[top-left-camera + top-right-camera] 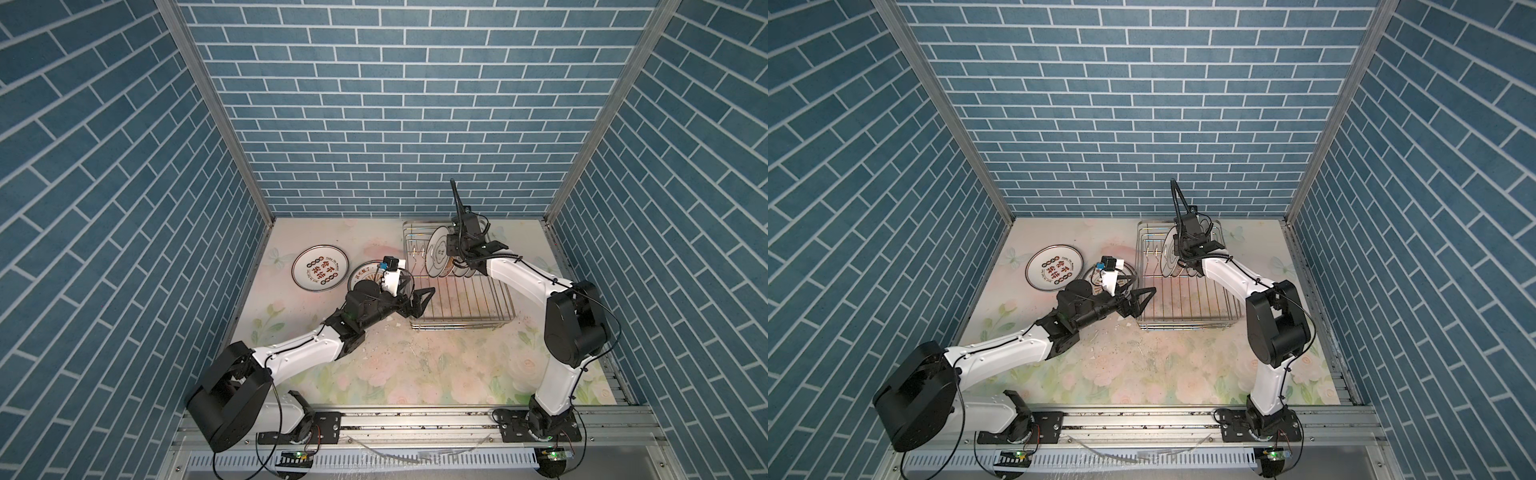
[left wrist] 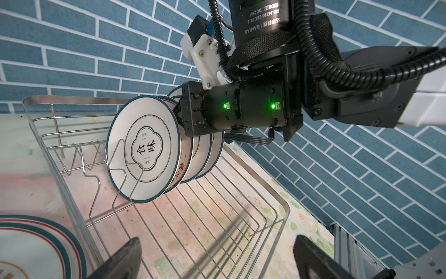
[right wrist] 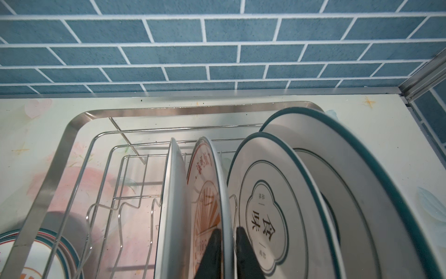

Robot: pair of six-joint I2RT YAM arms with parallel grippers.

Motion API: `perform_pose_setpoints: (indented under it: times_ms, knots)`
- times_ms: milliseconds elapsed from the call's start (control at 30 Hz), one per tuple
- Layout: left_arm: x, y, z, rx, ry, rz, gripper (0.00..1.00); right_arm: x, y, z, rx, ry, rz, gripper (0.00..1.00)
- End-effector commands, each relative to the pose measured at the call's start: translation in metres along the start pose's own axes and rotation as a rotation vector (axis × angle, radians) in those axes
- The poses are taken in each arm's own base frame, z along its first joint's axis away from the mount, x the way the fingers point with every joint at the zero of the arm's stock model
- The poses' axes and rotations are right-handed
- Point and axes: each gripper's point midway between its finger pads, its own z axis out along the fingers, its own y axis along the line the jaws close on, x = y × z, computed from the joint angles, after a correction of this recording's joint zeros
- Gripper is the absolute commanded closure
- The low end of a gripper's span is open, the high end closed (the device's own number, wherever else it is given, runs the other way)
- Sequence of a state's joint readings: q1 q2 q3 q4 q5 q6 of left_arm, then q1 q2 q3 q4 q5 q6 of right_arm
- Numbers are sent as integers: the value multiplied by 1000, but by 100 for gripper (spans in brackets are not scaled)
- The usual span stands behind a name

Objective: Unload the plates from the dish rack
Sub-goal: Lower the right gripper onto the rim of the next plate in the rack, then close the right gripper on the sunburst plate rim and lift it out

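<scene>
Several plates stand upright in the dish rack (image 1: pixel 461 326) (image 1: pixel 1183 325) at the back right. The foremost one (image 2: pixel 142 154) (image 1: pixel 436 257) bears a flower outline. My right gripper (image 3: pixel 228 244) comes down from above and is part open around the rim of the orange sunburst plate (image 3: pixel 205 183) just behind it. Plates lie flat on the table to the left: one with red-black characters (image 1: pixel 318 270) (image 1: pixel 1052 268), and a stack half hidden under my left wrist. My left gripper (image 1: pixel 419 301) (image 2: pixel 217 261) hovers open by the rack's front left corner, holding nothing.
The rack's front half (image 2: pixel 205 217) is bare wire with upright prongs (image 2: pixel 96 169) along its left side. Blue brick walls close in the back and both sides. The floral table surface (image 1: pixel 395 365) spreads in front of the rack.
</scene>
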State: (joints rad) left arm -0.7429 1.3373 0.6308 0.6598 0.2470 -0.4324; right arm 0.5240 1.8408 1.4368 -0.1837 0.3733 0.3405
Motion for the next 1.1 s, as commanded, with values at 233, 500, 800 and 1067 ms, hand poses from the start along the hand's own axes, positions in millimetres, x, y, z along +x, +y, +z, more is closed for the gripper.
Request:
perform_pose_setpoints:
  times_ms: [233,500,800,1067]
  knots:
    - [-6,-1,-8,-14,-30,36,0,-18,-3,-8,140,-54,-79,91]
    - [-6,0,-15,-25,-42,46,0,-26,-6,-11,209,-75,-109,93]
    - [-9,3,-21,-51,-56,48,0,-51,-10,-42,238,-164,-140,95]
    - [-10,5,-21,-58,-64,41,0,-76,-24,-81,274,-238,-162,97]
